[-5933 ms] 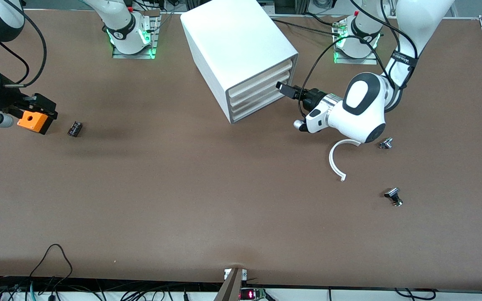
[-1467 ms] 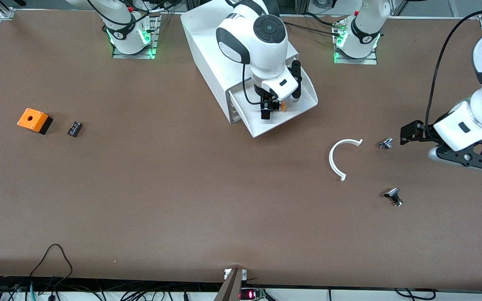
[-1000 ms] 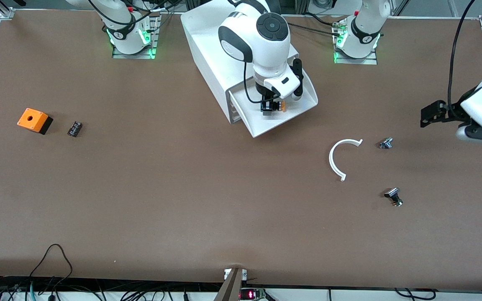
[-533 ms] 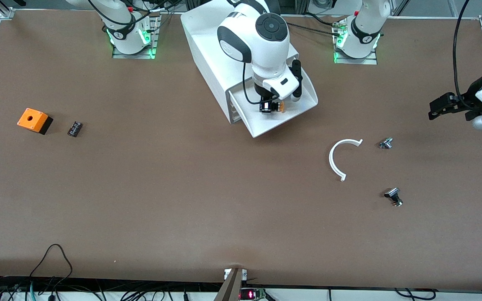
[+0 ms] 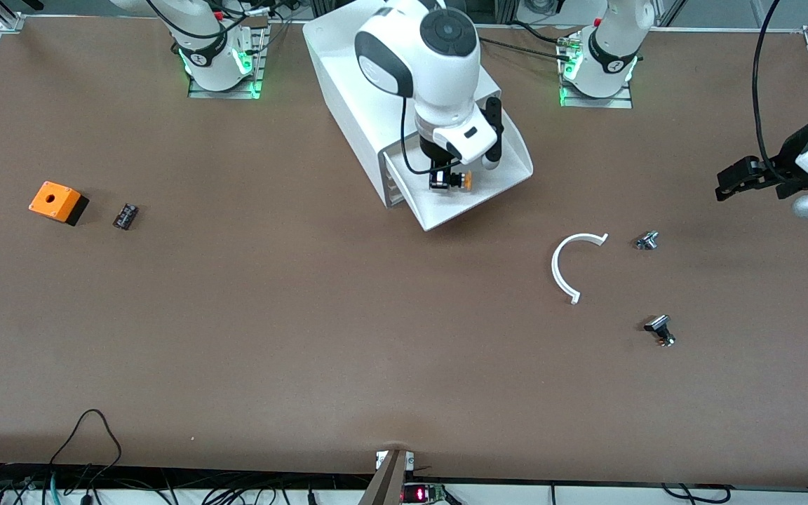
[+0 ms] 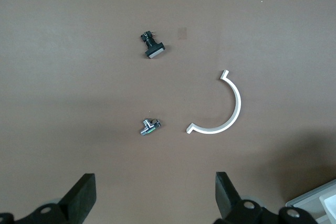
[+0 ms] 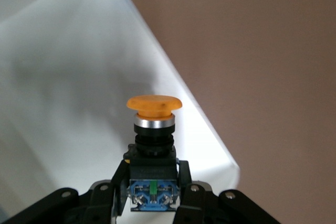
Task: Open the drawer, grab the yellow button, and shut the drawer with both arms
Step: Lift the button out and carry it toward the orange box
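Observation:
The top drawer of the white cabinet stands pulled out. My right gripper is over its tray, shut on the button. In the right wrist view the button's orange cap points away from my right gripper, whose fingers clamp the black-and-blue body over the drawer's white floor. My left gripper hangs open and empty over bare table at the left arm's end; its own view shows my left gripper spread wide, with nothing between the fingers.
A white arc piece, a small metal part and a black part lie toward the left arm's end. An orange box with a hole and a small black block lie toward the right arm's end.
The left arm swung away from the small metal part toward its end of the table and stopped. The right gripper shifted slightly over the drawer with the button in it.

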{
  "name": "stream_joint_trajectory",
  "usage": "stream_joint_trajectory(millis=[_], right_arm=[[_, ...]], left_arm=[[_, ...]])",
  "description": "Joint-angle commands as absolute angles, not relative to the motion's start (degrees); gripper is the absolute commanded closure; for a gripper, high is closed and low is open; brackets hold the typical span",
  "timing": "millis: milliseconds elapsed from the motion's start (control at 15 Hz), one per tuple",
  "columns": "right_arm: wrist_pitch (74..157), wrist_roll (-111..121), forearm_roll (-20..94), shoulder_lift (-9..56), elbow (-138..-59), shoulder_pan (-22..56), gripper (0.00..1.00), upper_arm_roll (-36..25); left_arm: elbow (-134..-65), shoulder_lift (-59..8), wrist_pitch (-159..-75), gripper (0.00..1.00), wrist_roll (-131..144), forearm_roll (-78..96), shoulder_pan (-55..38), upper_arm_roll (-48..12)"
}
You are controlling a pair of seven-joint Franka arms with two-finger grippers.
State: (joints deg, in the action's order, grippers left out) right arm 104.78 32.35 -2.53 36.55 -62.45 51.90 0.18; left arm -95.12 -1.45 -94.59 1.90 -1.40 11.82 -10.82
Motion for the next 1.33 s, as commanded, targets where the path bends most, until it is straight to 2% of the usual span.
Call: stream_joint_trajectory(millis=[0,200,400,533,733,933,1067,1267], right_arm=[[103.1,30.7,-2.4,30.4,-63.4,51.9,0.69,-3.4],[103.9,30.2,-2.0,27.4,-66.0,48.5,0.69,-6.1],[107.6,27.1,-0.5,22.0,-76.1,43.0,0.69,-6.1],[110.0,22.3,-0.4,18.9,-82.6,38.4,0.69,-6.1],[111.8,13.7,-0.3,16.4,-89.1,33.2,0.69,-6.0],[112.3,3.4,-0.4,16.1,-95.8,27.4,0.69,-5.9],[115.0,-2.6,-0.4,16.1,-101.1,23.5,0.69,-5.9],[115.6,-3.9,-0.3,16.0,-107.4,18.0,0.69,-5.8]], left_arm=[[-96.5,-0.4,-95.8,0.00,1.8,-0.8,11.5,-10.4],[-96.1,-0.5,-95.8,0.00,1.8,-0.7,11.3,-10.5],[-95.6,-1.7,-95.7,0.00,1.7,-1.1,9.6,-10.5],[-95.8,-5.4,-95.5,0.00,1.7,-1.1,9.4,-11.1],[-95.5,-8.3,-95.3,0.00,1.8,-0.4,8.4,-11.2],[-94.5,-12.2,-97.1,0.00,4.7,3.2,5.3,-11.2],[-95.1,-13.1,-101.4,0.00,11.0,3.0,2.9,-11.5],[-95.6,-15.5,-104.8,0.00,23.0,2.8,-2.4,-12.3]])
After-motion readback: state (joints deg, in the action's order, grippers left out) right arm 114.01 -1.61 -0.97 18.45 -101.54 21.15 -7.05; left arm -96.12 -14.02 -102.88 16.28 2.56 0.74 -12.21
